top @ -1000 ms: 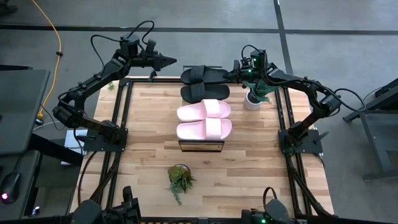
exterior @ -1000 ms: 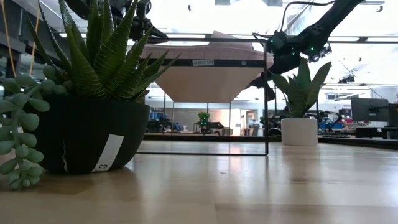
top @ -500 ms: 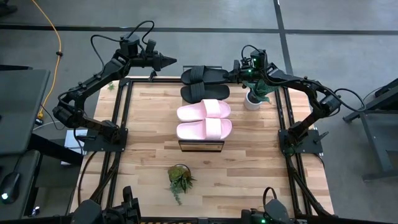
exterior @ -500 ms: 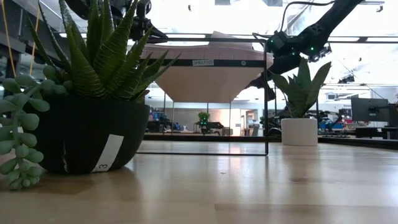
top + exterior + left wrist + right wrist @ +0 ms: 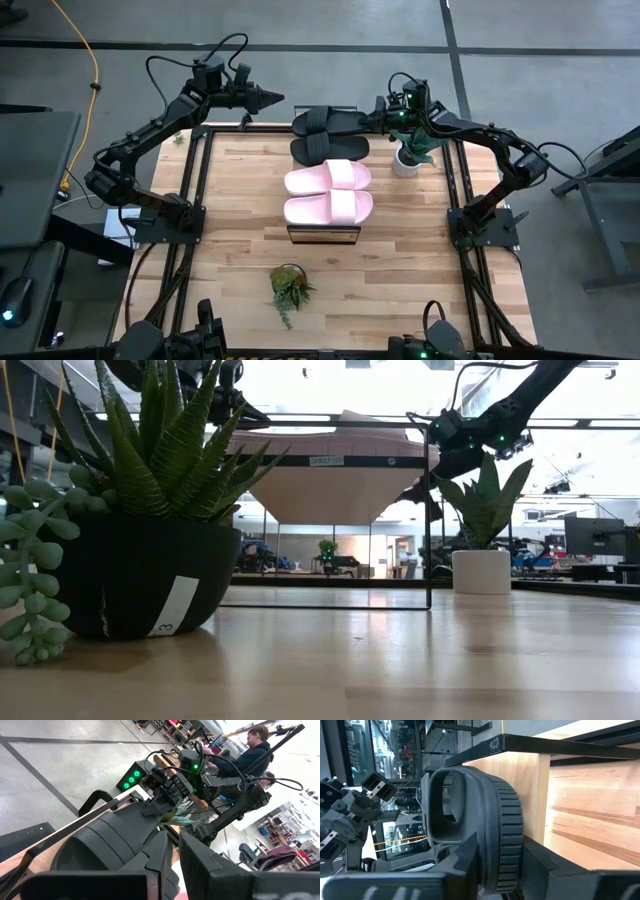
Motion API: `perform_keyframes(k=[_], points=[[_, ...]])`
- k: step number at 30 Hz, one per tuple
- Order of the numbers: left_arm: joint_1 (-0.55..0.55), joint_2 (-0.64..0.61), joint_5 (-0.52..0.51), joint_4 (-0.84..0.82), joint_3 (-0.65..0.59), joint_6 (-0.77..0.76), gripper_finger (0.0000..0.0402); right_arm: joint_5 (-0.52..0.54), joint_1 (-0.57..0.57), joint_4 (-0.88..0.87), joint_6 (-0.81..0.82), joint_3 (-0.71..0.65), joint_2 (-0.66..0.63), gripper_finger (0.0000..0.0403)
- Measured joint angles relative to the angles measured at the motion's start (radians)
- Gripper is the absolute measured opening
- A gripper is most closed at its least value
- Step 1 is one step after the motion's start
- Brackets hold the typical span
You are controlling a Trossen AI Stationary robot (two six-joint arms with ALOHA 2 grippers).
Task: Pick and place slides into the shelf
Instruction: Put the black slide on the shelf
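Shelf (image 5: 323, 234) positioned mid-desk, running toward the far edge, loaded with four slides laid crosswise in a row: two pink slides (image 5: 329, 193) at the near end, side by side and touching; inner black slide (image 5: 329, 149) just beyond them; outermost black slide (image 5: 328, 122) at the shelf's far end. Right tool (image 5: 372, 121) at that slide's end, fingers either side of its sole; contact not certain, jaws narrow. Left tool (image 5: 275, 97) raised off the far-left corner of the desk (image 5: 240, 250), fingers nearly together, holding nothing. White pot with plant (image 5: 407, 160) right of shelf; dark pot with succulent (image 5: 289, 284) near front edge
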Motion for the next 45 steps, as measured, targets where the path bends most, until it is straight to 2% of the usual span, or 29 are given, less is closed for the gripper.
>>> perform_keyframes(k=[6, 10, 16, 21, 28, 31, 37, 45], points=[[0.0, 0.0, 0.0, 0.0, 0.0, 0.0, 0.004, 0.0, 0.0, 0.0, 0.0, 0.0, 0.0, 0.0143], [0.0, 0.0, -0.001, 0.0, 0.0, 0.0, 0.004, 0.018, 0.0, 0.0, 0.0, 0.0, 0.0, 0.0159], [-0.001, 0.0, 0.025, -0.002, 0.0, 0.0, 0.004, 0.023, 0.0, 0.0, -0.001, 0.0, 0.0, 0.0162], [-0.043, 0.02, 0.038, -0.048, 0.0, 0.0, 0.004, 0.022, 0.0, 0.002, -0.008, 0.0, 0.0, 0.0162], [-0.098, 0.082, -0.051, -0.092, 0.0, 0.015, 0.004, 0.022, 0.005, 0.004, -0.011, 0.0, 0.0, 0.0162], [-0.102, 0.102, -0.082, -0.108, 0.0, 0.08, 0.004, 0.021, 0.008, 0.004, -0.017, 0.0, 0.0, 0.0162], [-0.1, 0.108, -0.178, -0.207, 0.0, 0.378, 0.004, 0.021, 0.013, 0.004, -0.017, 0.0, 0.0, 0.0162], [-0.125, 0.108, -0.349, -0.324, 0.0, 0.549, 0.004, 0.021, 0.013, 0.004, -0.01, 0.0, 0.0, 0.0162]])
